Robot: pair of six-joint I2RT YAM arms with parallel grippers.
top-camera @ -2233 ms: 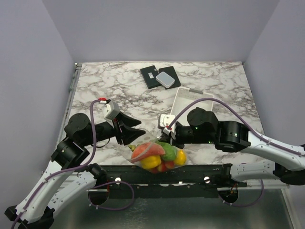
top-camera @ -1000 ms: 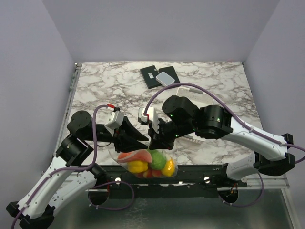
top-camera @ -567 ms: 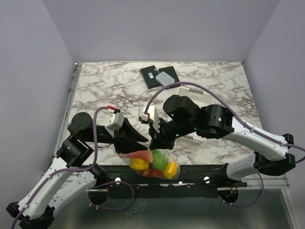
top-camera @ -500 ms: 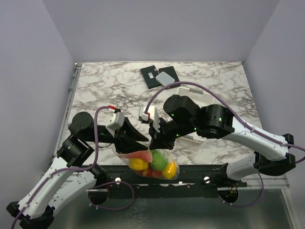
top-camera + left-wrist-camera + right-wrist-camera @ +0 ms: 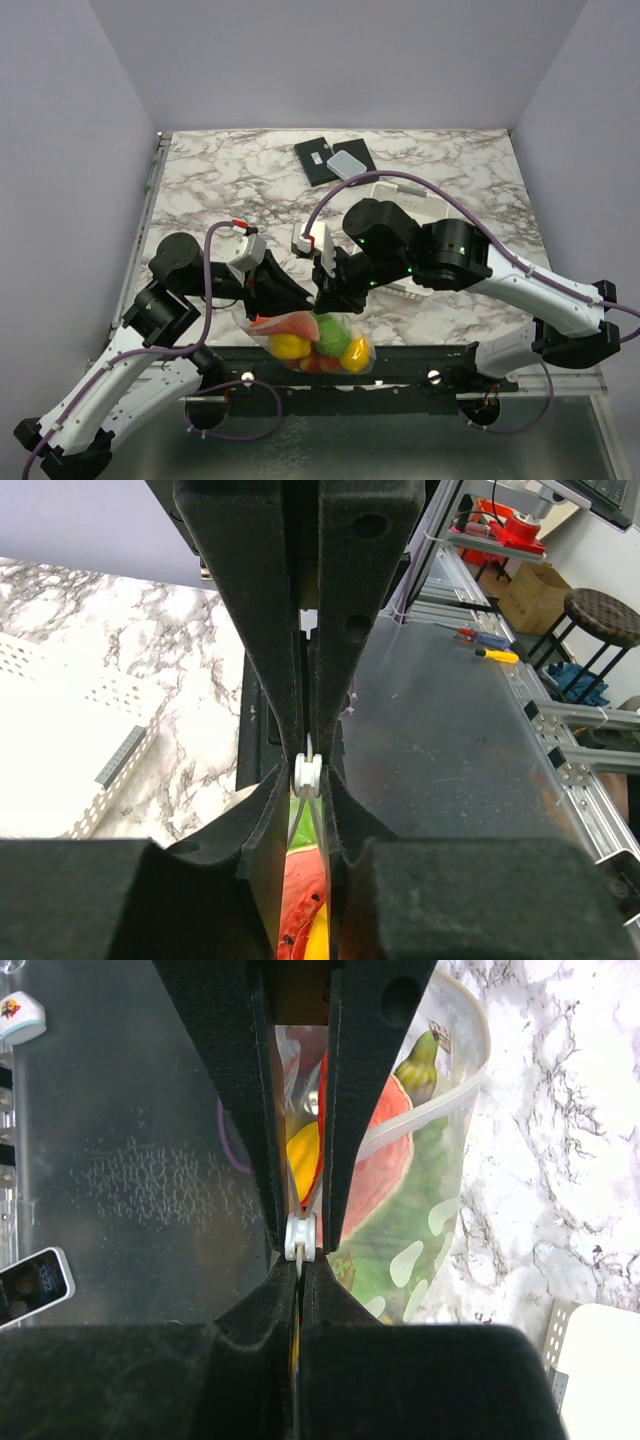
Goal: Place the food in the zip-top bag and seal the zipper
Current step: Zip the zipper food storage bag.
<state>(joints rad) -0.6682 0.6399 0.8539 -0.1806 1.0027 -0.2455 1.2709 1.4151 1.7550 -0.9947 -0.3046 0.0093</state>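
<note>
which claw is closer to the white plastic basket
Right. The right claw is just left of the white plastic basket; the left claw lies farther left, beyond it.

Evenly and softly lit from overhead, marble table (image 5: pixel 220 170) rendered bright and crisp, only faint shadows cast on it, small highlights caught on the clear zip-top bag (image 5: pixel 430 1230), left pincer (image 5: pixel 307 770) and right pincer (image 5: pixel 300 1235) shown dark and blurred (edges soft at close range).
</note>
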